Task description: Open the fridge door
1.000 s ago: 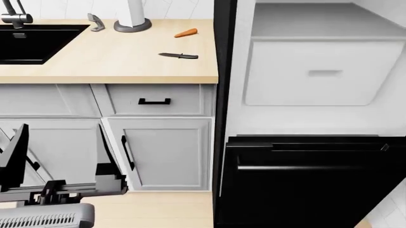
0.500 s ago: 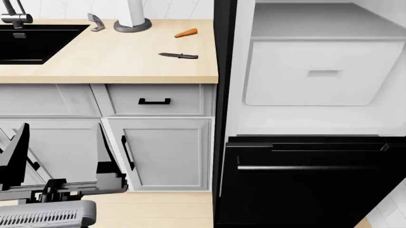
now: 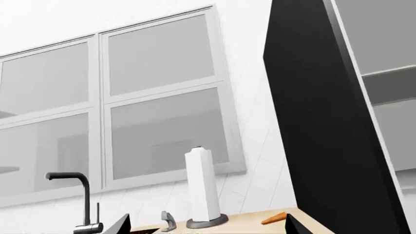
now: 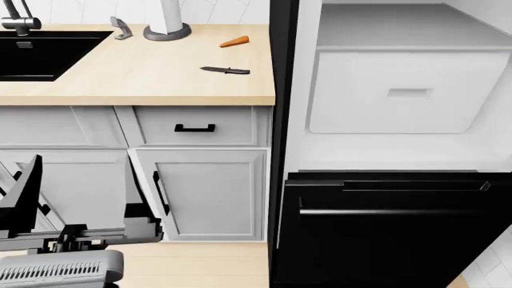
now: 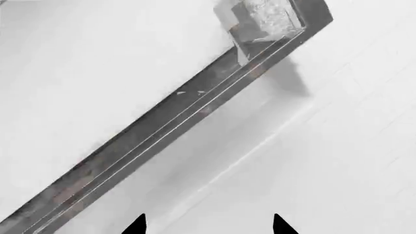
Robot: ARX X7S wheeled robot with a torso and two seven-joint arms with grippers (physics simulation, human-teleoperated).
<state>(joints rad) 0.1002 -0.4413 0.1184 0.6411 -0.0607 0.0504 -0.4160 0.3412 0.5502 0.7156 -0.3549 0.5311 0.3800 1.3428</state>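
Already the fridge stood open, its white interior (image 4: 400, 144) bare to the head camera.

Largest was the fridge door (image 3: 322, 126), a glossy black slab seen edge-on in the left wrist view, swung out beside the pale wooden countertop (image 4: 136, 78); the task looked all but done, leaving at most a release and withdrawal. Below sat the black drawer front (image 4: 392, 228). Left pincer (image 4: 76, 198) gaped wide, empty; right pincer (image 5: 208, 225) showed parted tips gripping nothing near a metallic bar (image 5: 169, 122). Smallest: an orange carrot (image 4: 234, 41).
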